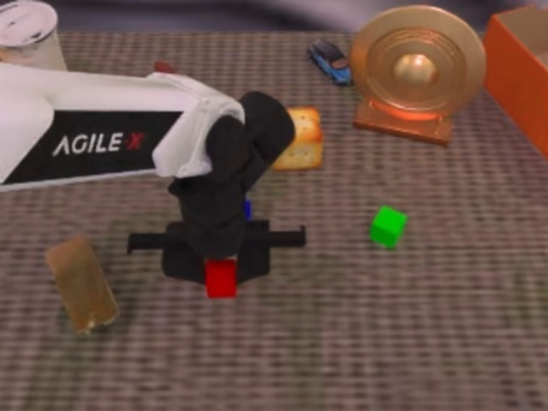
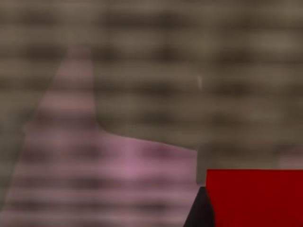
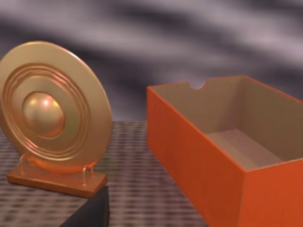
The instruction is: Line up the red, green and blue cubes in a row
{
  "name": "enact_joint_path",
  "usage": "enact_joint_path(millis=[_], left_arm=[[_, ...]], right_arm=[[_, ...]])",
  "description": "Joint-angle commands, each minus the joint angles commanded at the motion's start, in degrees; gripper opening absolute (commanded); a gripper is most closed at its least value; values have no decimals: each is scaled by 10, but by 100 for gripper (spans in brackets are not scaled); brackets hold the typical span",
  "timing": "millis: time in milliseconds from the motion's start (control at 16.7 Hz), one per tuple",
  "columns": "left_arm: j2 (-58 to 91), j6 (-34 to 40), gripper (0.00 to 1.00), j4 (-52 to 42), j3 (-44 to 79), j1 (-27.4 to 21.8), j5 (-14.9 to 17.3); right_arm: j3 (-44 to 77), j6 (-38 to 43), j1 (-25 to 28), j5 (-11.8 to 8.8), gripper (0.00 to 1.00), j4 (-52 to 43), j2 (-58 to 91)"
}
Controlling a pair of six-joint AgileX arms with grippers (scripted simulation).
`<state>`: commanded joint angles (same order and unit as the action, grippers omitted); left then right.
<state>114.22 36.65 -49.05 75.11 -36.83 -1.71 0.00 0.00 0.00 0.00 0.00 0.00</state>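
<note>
The red cube (image 1: 220, 278) sits at the tip of my left gripper (image 1: 219, 272), which is shut on it left of the table's middle. In the left wrist view the red cube (image 2: 255, 197) presses against one dark finger (image 2: 201, 213). The blue cube (image 1: 247, 208) shows only as a sliver under the left arm's black wrist. Alone on the mat, to the right of the middle, lies the green cube (image 1: 388, 226). My right arm is out of the top view; a dark part of my right gripper (image 3: 92, 213) shows in its wrist view.
A tan block (image 1: 81, 282) lies at the left and a toast-like block (image 1: 301, 137) behind the left wrist. At the back are a blue toy car (image 1: 330, 62), a golden disc on a stand (image 1: 418, 68), an orange open box (image 1: 522, 68) and a white cup (image 1: 30, 34).
</note>
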Motion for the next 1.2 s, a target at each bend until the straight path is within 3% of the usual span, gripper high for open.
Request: enact_joint_path(millis=[180, 960, 1200], left_arm=[[0, 0, 0, 0, 0, 0, 0], [0, 0, 98, 0, 0, 0, 0], [0, 0, 100, 0, 0, 0, 0]], right_arm=[[0, 0, 0, 0, 100, 0, 0], [0, 0, 0, 0, 100, 0, 0], [0, 0, 0, 0, 100, 0, 0]])
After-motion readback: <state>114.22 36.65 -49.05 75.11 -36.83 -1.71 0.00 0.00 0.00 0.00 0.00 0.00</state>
